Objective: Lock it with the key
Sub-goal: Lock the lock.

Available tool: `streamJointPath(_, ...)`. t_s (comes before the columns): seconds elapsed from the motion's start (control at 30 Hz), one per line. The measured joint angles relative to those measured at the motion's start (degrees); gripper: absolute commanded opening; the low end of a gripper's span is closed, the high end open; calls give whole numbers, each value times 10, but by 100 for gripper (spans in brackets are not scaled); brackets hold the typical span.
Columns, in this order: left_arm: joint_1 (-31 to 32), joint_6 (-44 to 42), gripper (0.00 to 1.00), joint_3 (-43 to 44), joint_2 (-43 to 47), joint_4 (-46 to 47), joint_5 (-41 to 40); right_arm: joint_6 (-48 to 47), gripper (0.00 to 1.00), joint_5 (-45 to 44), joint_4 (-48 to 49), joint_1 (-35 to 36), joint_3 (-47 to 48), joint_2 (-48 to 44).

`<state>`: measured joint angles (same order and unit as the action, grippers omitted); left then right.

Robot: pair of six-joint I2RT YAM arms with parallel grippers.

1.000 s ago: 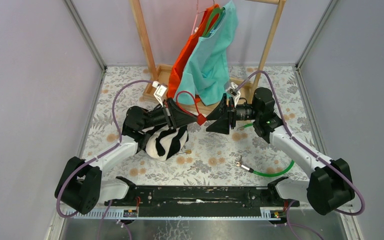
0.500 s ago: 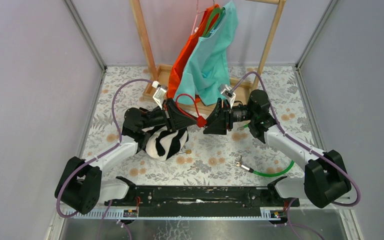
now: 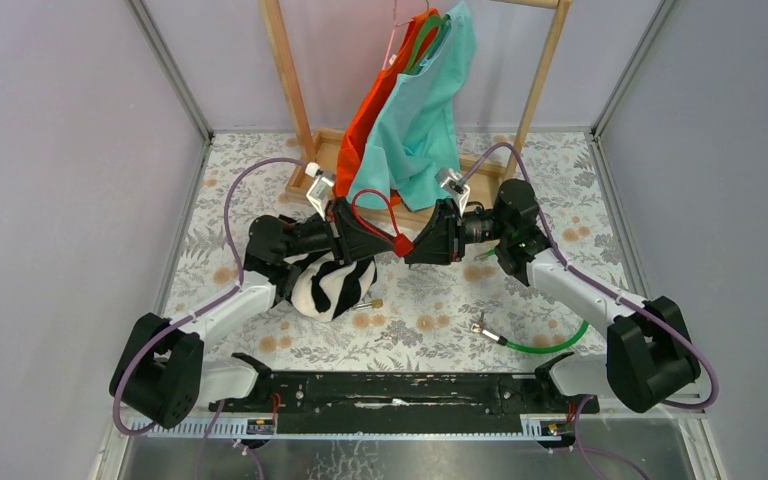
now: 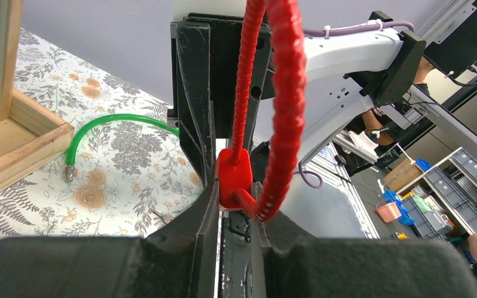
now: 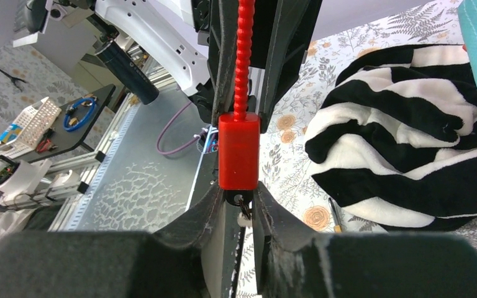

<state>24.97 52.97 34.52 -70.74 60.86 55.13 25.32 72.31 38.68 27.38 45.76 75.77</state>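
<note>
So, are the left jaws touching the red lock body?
Touching. The left wrist view shows the jaws of the left gripper pressed against both sides of the red lock body.

Wht/blk arms w/ purple cables, blk fingers.

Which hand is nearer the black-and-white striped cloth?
Left. The left hand hangs high above the black-and-white striped cloth; the right hand is farther right, beyond its edge.

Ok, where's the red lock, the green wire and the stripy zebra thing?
red plastic lock block (image 5: 238,152), right wrist view, middle of its flat face.
green bendy cable (image 3: 550,348), top view, bottom of its curve.
black-and-white striped soft cloth (image 3: 332,287), top view, its middle.
</note>
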Motion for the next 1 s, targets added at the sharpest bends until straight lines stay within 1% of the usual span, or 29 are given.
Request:
streamJointPath(0.1, 0, 0, 0, 0, 0, -3, -2, -13, 17, -4, -11, 0, 0, 0)
streamJointPath(0.2, 0, 0, 0, 0, -3, -16, -10, -47, 11, -15, -44, 0, 4, 0)
streamJointPath(0.37, -1, 3, 0, 0, -6, -53, -37, -131, 3, -57, -145, 4, 28, -1)
streamJointPath(0.47, -4, 10, 0, 3, -9, -87, -57, -177, 1, -97, -200, 8, 42, -1)
streamJointPath(0.63, -6, 28, 0, 17, -19, -152, -96, -222, 0, -170, -263, 15, 58, -1)
streamJointPath(0.87, -7, 43, 0, 49, -29, -259, -151, -278, 1, -317, -348, 47, 96, 3)
streamJointPath(0.97, -7, 46, 0, 57, -33, -294, -170, -292, 6, -366, -370, 60, 106, 11)
streamJointPath(1.0, -7, 46, 0, 60, -35, -304, -175, -294, 10, -376, -371, 62, 107, 13)
